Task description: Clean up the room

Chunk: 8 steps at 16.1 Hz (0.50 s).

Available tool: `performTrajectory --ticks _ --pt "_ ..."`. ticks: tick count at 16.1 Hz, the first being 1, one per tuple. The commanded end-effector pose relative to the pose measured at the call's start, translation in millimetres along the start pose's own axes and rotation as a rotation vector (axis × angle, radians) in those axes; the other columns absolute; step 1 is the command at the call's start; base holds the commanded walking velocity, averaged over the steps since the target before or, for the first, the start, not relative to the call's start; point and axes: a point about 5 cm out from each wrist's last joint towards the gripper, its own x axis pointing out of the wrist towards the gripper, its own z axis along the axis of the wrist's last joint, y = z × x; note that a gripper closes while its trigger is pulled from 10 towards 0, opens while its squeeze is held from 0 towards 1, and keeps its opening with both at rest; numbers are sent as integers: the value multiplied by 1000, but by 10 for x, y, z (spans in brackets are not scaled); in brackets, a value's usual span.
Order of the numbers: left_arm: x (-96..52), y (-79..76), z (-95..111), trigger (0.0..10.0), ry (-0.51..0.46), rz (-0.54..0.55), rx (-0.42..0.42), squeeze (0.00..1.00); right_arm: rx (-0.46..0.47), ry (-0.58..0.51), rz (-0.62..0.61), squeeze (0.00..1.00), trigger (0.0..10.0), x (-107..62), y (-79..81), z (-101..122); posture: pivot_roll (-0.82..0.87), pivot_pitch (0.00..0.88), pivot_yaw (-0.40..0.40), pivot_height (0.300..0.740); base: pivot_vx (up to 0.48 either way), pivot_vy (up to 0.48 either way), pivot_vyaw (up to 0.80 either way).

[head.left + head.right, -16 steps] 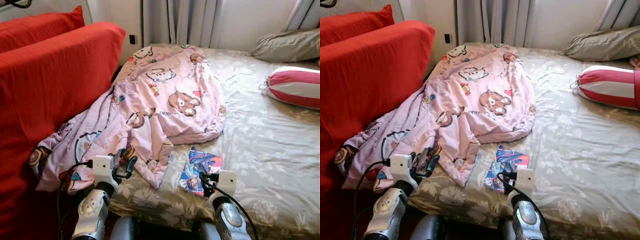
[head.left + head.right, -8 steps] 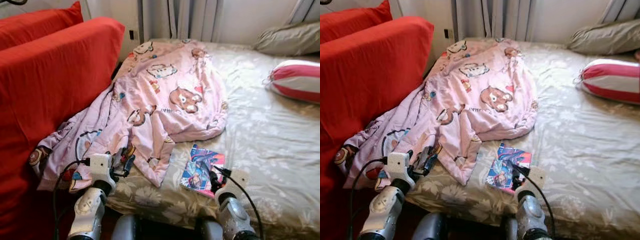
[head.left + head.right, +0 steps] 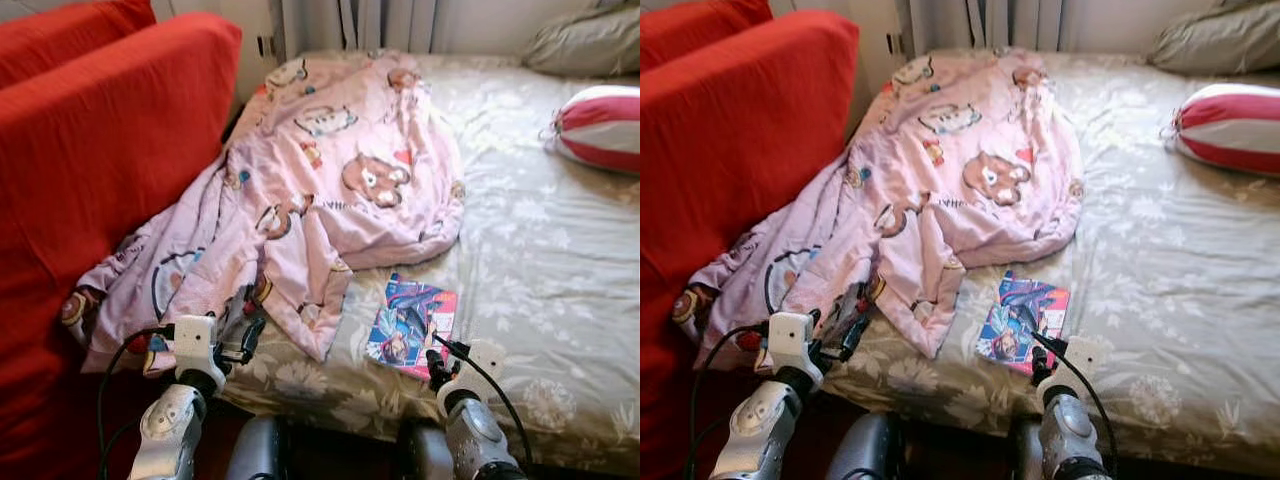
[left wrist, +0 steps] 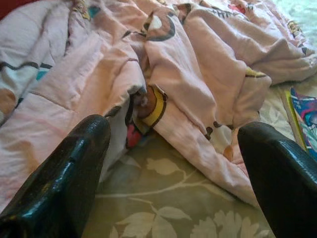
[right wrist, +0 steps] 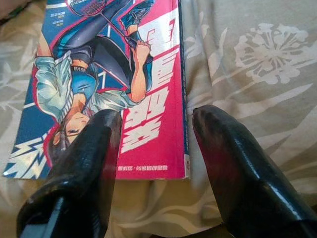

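Observation:
A pink quilt printed with cartoon bears lies crumpled across the left half of the bed, one end trailing off towards the sofa. A colourful comic book lies flat on the sheet near the bed's front edge. My right gripper is open just over the book's near edge. In the right wrist view one finger sits above the cover and the other beside its spine. My left gripper is open at the quilt's near hem, touching nothing.
A red sofa stands tight against the bed's left side. A red-and-white striped bolster and a grey pillow lie at the far right. Curtains hang behind the bed. The right half of the floral sheet is bare.
The camera has moved closer and tilted down over the bed. My right gripper has shifted right to the comic book's near right corner. The left gripper stays by the quilt's hem.

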Motion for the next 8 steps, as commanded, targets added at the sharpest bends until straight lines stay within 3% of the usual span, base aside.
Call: performTrajectory --ticks 1,8 --pt "-38 -8 -44 10000 33 -13 16 0 -5 -3 6 0 10000 -16 -13 -23 130 175 63 577 0 0 0" --pt "-161 50 -41 10000 43 10 25 0 52 -14 53 0 10000 29 87 58 160 186 63 577 0 0 0"
